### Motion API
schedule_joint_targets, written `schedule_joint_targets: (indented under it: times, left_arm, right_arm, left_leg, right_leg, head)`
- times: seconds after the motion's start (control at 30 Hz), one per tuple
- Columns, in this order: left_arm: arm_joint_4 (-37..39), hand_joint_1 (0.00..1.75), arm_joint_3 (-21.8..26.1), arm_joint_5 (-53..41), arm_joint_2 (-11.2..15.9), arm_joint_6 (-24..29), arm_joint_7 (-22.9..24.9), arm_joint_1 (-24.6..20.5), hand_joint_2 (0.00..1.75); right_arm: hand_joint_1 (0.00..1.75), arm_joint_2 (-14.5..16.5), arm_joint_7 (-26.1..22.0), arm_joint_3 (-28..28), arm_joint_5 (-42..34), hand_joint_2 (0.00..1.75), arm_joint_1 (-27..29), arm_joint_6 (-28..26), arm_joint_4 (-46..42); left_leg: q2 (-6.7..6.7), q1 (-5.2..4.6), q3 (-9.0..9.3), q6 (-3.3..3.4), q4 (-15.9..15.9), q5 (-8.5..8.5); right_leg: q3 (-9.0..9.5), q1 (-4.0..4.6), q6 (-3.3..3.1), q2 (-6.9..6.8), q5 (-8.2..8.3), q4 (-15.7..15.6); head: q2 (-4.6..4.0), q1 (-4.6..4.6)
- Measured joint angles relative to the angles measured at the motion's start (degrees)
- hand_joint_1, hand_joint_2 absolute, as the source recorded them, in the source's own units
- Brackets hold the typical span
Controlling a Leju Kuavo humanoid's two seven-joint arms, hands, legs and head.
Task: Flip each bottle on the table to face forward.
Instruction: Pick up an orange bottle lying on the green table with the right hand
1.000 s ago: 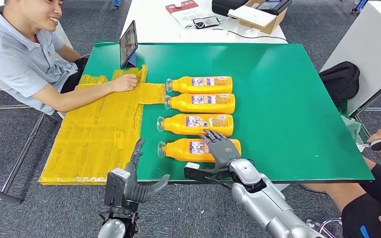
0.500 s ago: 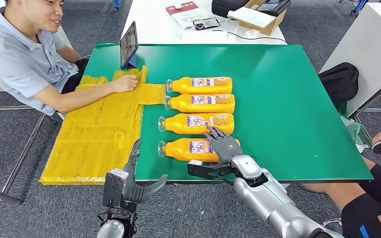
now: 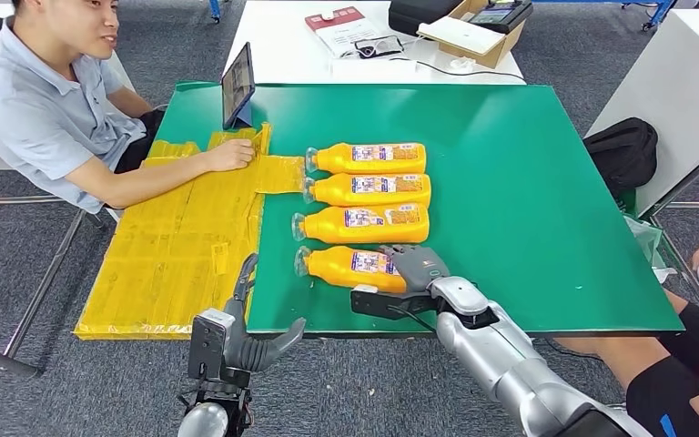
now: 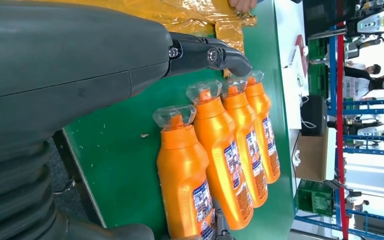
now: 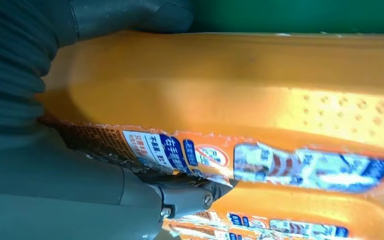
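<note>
The nearest bottle [image 3: 353, 267] of four lying in a row on the green counter [image 3: 546, 218] has been skewed from a second ago and is now grasped by the right robot hand [image 3: 416, 268], so its flip appears begun, while the left robot hand [image 3: 248, 339] hangs released.

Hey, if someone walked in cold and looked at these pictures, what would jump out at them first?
Four orange bottles lie on their sides in a row in the middle of the green table, caps pointing toward the yellow sheet at the left. The robot's right hand rests on the nearest bottle, which sits slightly askew. A person sits at the far left, a hand on the sheet.
</note>
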Motion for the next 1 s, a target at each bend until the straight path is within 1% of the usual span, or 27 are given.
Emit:
schedule_joint_targets:
  times: [0.13, 0.23, 0.3, 0.4, 0.5, 0.77, 0.87, 1.0]
  left_arm:
    - [0.0, 0.0, 0.1, 0.5, 0.0, 0.9, -0.2, 0.1, 1.75]
    - [0.0, 0.0, 0.3, 1.8, 0.0, 2.2, -0.1, 0.3, 1.75]
    - [0.0, 0.0, 0.6, 2.7, 0.0, 2.7, 0.0, 0.4, 1.75]
    - [0.0, 0.0, 0.8, 3.1, -0.1, 2.8, 0.0, 0.4, 1.75]
    - [0.0, 0.0, 1.0, 3.3, -0.1, 2.9, 0.0, 0.4, 1.75]
    - [0.0, 0.0, 1.4, 3.7, -0.1, 2.9, 0.1, 0.5, 1.75]
    - [0.0, 0.0, 1.6, 6.7, -0.2, 2.5, 0.6, 0.6, 1.75]
    - [0.0, 0.0, 1.8, 13.7, -0.3, 0.5, 1.7, 1.5, 1.75]
  right_arm:
    - [1.75, 0.2, -4.0, -0.8, -5.7, 1.75, 1.3, -2.1, -1.1]
    - [1.75, 1.1, -7.1, -3.3, -11.4, 1.75, 5.0, -5.0, -5.7]
    - [1.75, 2.1, -7.7, -5.0, -13.6, 1.75, 8.1, -5.9, -10.0]
    - [1.75, 3.2, -7.5, -6.7, -14.3, 1.75, 11.5, -5.9, -14.8]
    - [1.75, 3.7, -7.4, -7.7, -14.3, 1.75, 13.5, -5.8, -17.6]
    - [1.75, 4.0, -7.6, -9.0, -14.7, 1.75, 15.5, -6.0, -20.4]
    - [1.75, 4.8, -10.4, -10.3, -17.1, 1.75, 17.3, -8.0, -22.3]
    - [1.75, 7.5, -14.1, -13.1, -21.8, 1.75, 22.2, -12.3, -29.8]
  left_leg:
    - [0.01, 0.01, 0.03, -0.01, 0.0, -0.01]
    - [0.06, 0.02, 0.01, -0.06, 0.0, -0.07]
    - [0.13, 0.03, 0.0, -0.11, 0.0, -0.12]
    - [0.12, 0.1, -0.06, -0.13, 0.0, -0.11]
    - [0.09, 0.14, -0.14, -0.14, 0.0, -0.09]
    - [0.09, 0.06, -0.26, -0.12, 0.0, -0.09]
    - [0.08, 0.07, -0.35, -0.12, 0.0, -0.09]
    - [0.08, 0.1, -0.58, -0.12, 0.0, -0.09]
  right_leg:
    - [0.06, 0.01, -0.01, 0.01, -0.01, 0.0]
    - [0.06, 0.03, -0.02, 0.09, -0.01, 0.0]
    - [-0.02, 0.04, -0.02, 0.2, 0.0, 0.0]
    - [-0.09, 0.09, -0.04, 0.23, -0.01, 0.0]
    - [-0.12, 0.11, -0.05, 0.22, -0.02, 0.0]
    - [-0.22, 0.04, -0.03, 0.22, -0.01, 0.0]
    - [-0.31, 0.05, -0.03, 0.21, -0.01, 0.0]
    - [-0.58, 0.07, -0.03, 0.22, -0.02, 0.0]
  head:
    - [0.0, 0.01]
    - [0.0, 0.01]
    - [0.0, -0.02]
    - [0.0, -0.02]
    - [0.0, 0.0]
    - [0.0, 0.0]
    - [0.0, 0.01]
    - [0.0, -0.02]
